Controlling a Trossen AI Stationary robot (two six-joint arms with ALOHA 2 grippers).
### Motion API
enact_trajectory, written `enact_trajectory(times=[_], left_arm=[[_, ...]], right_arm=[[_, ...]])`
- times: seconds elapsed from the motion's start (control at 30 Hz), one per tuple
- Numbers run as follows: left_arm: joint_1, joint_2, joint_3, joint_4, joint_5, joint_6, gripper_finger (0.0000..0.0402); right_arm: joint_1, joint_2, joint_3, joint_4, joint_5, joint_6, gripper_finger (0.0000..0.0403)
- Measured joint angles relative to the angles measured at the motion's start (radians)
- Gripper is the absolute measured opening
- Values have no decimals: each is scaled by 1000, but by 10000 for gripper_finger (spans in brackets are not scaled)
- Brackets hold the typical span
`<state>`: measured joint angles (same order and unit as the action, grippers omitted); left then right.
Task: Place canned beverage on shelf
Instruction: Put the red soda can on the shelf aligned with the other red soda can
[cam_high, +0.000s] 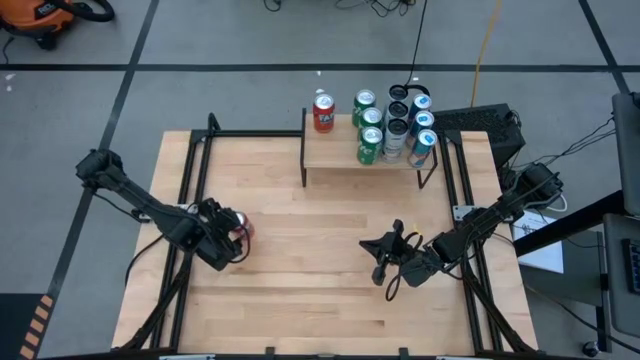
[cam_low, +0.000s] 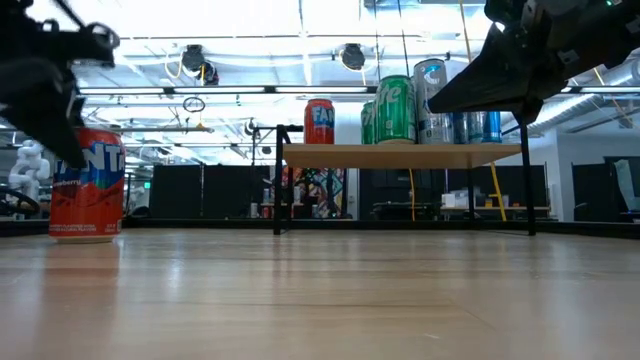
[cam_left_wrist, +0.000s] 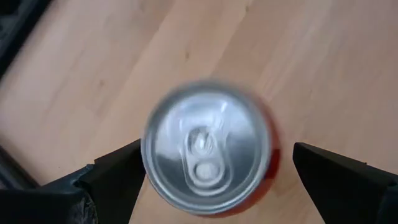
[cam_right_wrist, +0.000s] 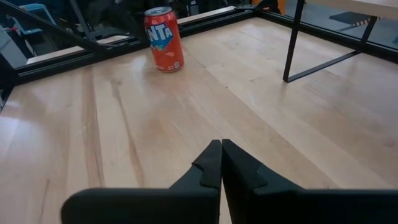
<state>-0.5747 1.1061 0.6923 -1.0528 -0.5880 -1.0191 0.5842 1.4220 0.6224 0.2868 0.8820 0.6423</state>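
Hovering my left claw (cam_left_wrist: 211, 180) straight above the orange soda can (cam_left_wrist: 208, 152), I have its fingers spread wide apart, one on each side of the lid, and nothing is gripped yet. That can stands upright on the table (cam_high: 300, 240), directly under the claw, with the shelf (cam_high: 340, 152) well beyond it. My worry is the descent: the can sits nearer one finger than the other, so an uneven close could nudge it over or send it sliding on the smooth wood. Farther out, my right claw (cam_right_wrist: 221, 163) waits with its fingers pressed together, holding nothing, low over the table. Beyond that, the shelf already carries a red can (cam_high: 323, 112) apart from a tight cluster of green and blue cans (cam_high: 395, 125), so setting down carelessly could knock a neighbour. Past the table lies grey floor with taped lines and loose cables.
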Motion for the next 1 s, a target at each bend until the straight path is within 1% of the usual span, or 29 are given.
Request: enact_trajectory(times=[0.13,0.2,0.33,0.5,0.7,0.83,1.0], left_arm=[[0,-1,-66,20,28,-49,398],[0,-1,-78,27,38,-69,394],[0,-6,-80,60,38,-60,365],[11,-21,-80,139,36,18,328],[54,-23,-80,235,39,141,301],[103,-22,-68,269,19,169,294],[192,-23,16,269,10,311,293]], right_arm=[[0,0,0,0,-20,0,0],[0,0,0,1,-23,0,0],[0,0,0,1,-23,2,0],[0,0,0,13,-22,-2,0],[0,0,0,28,-22,-25,0],[0,0,0,28,-22,-27,0],[0,0,0,31,-22,-34,0]])
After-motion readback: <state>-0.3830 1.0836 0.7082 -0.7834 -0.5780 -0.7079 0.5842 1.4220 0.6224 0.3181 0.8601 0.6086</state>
